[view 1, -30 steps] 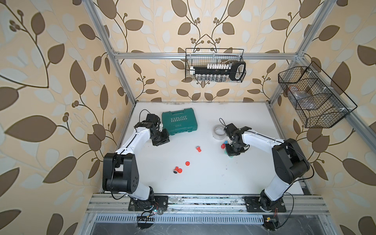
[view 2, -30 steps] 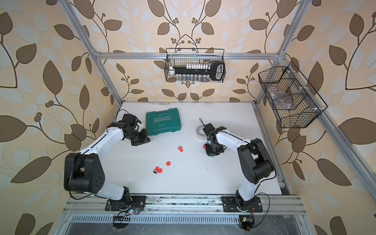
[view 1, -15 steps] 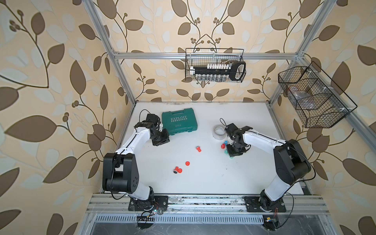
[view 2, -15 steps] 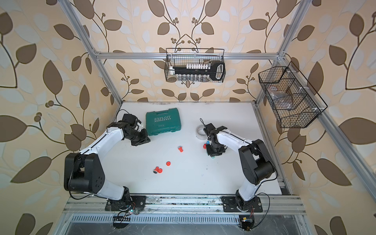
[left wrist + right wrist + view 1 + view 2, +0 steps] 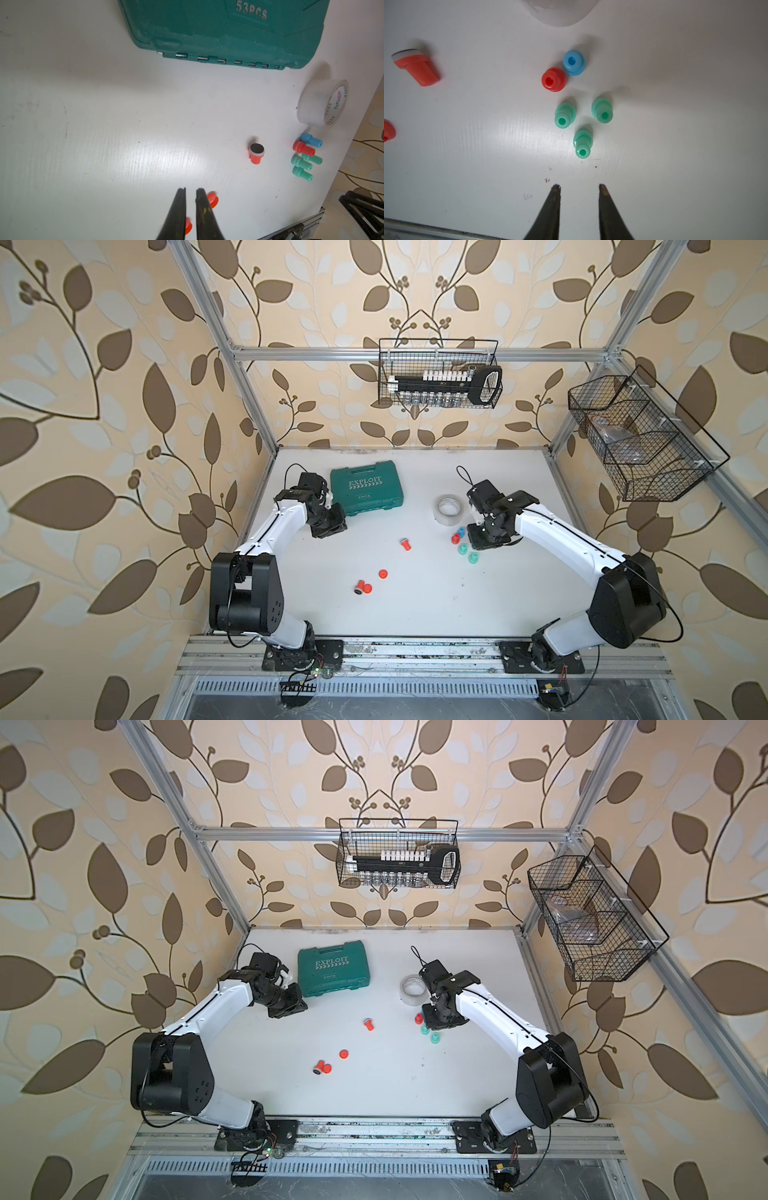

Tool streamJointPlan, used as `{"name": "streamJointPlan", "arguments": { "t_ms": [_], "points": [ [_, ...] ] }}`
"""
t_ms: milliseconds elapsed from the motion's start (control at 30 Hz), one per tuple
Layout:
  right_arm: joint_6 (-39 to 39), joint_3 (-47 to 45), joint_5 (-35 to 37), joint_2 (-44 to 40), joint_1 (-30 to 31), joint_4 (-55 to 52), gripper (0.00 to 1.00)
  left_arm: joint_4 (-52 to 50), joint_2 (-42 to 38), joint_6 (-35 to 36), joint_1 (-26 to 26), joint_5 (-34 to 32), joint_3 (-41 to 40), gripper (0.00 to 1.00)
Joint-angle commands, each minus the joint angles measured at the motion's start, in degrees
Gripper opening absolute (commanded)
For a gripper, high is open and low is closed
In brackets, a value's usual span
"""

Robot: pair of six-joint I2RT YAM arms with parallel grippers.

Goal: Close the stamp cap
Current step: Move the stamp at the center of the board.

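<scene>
A red stamp [image 5: 405, 544] lies on its side mid-table with no cap, its dark pad [image 5: 256, 148] bare. One loose red cap [image 5: 382, 573] lies nearer the front, close to another red stamp [image 5: 360, 587] and cap [image 5: 368, 589]. Several capped stamps stand together, a blue one [image 5: 573, 62], a red one [image 5: 554, 79] and three green ones [image 5: 582, 143]. My right gripper [image 5: 579, 187] hangs open and empty just short of them [image 5: 482, 543]. By the green case, my left gripper [image 5: 191, 190] shows only a narrow slit with nothing in it [image 5: 328, 526].
A green tool case [image 5: 368, 489] lies at the back left of the white table [image 5: 415, 614]. A roll of clear tape [image 5: 449, 510] sits just behind the standing stamps. Wire baskets [image 5: 438, 373] hang on the back and right walls.
My right gripper's jaws have come apart next to the standing stamps. The left arm has stayed where it was.
</scene>
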Motion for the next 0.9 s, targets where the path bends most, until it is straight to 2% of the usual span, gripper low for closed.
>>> {"name": "streamJointPlan", "arguments": {
  "t_ms": [0,233,500,867],
  "points": [
    [1.7,2.5,-0.3,0.5,3.1,-2.0,0.28,-0.3,-0.8,0.4,-0.5,0.8,-0.6,0.15],
    [3.5,7.8,-0.2,7.5,11.3,0.1,0.27,-0.8,-0.8,0.7,-2.7,-0.9,-0.5,0.16],
    [4.0,17.9,-0.4,20.8,19.0,3.0,0.27,-0.7,-1.4,0.8,-3.1,-1.0,-0.5,0.16],
    [3.3,28.7,0.6,34.4,19.4,5.3,0.27,-0.8,-1.9,0.9,-3.1,-1.3,-0.4,0.17]
  ]
}}
